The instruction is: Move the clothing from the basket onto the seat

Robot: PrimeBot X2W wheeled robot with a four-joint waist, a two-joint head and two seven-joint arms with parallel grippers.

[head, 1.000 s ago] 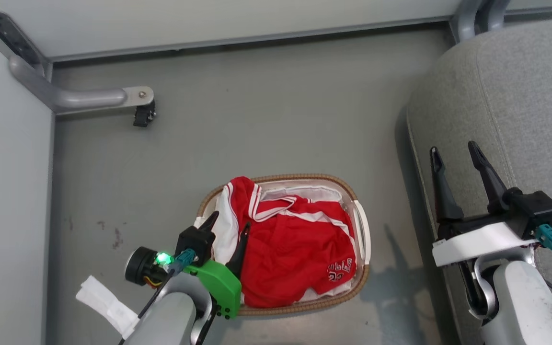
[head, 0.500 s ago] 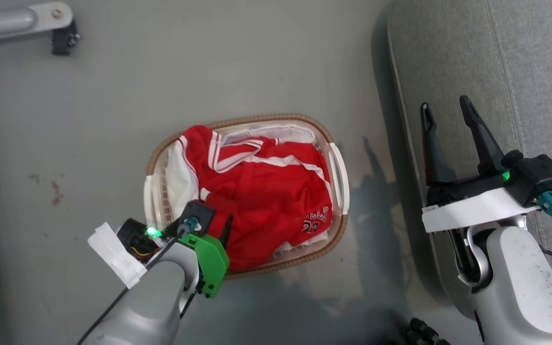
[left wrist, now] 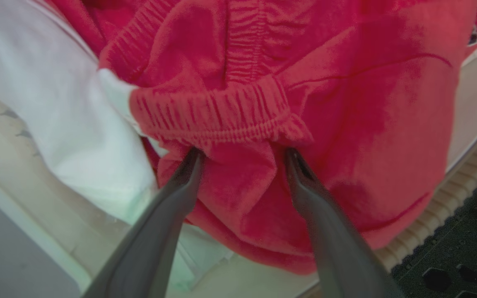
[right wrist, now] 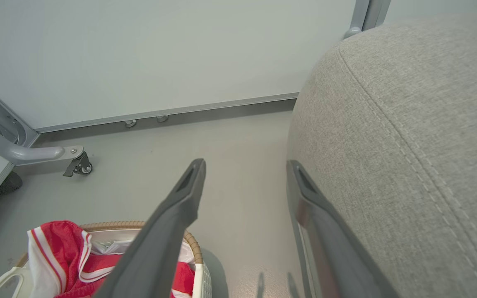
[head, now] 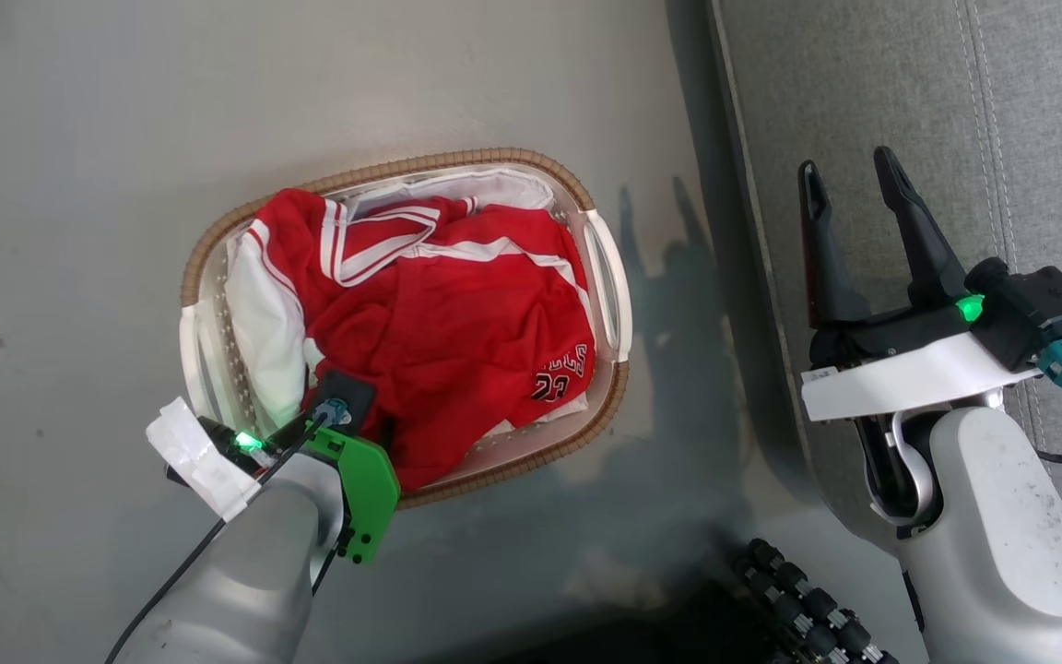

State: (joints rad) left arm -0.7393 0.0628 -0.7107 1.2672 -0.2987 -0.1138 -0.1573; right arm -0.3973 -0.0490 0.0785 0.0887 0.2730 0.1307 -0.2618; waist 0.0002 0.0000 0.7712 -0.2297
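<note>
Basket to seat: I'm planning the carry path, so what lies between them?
Bare grey floor, darkened by shadows, separates the basket from the seat; nothing stands on it. The head view shows this, and the right wrist view agrees.

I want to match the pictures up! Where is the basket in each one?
Head view: basket sits left of middle.
Left wrist view: basket wall lower left, woven rim lower right.
Right wrist view: basket in the bottom left corner.
Shared landmark: the red clothing inside it.
</note>
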